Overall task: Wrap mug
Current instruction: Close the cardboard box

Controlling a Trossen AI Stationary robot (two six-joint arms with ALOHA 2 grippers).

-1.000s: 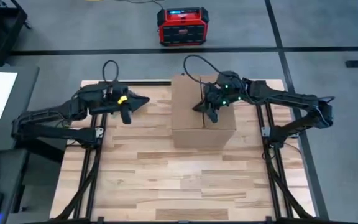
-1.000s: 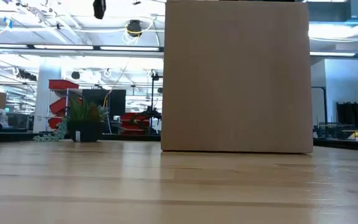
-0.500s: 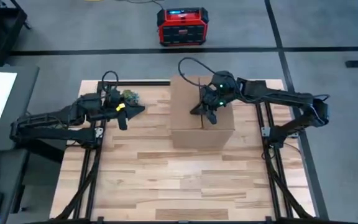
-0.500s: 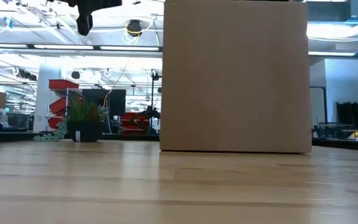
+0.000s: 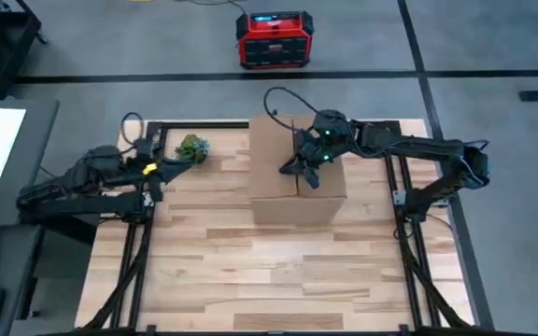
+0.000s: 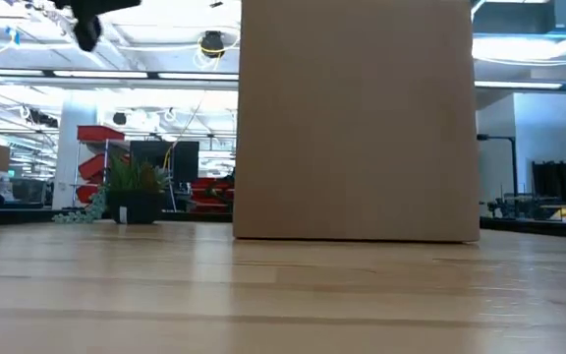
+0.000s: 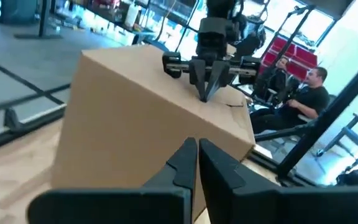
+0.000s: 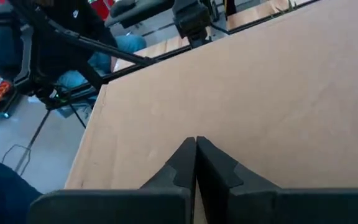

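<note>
While the left gripper waits closed near the worktop edge, the right gripper, fingers together, presses the box top, probably to steady it.

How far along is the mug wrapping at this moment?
Done: the box stands on the table with its top flaps closed; no mug or wrapping shows in any view. In hand: the right gripper, shut, rests on the box top at the flap seam. The left gripper, shut and empty, sits off to the box's side near a small plant. Left: cannot tell beyond sealing.
</note>
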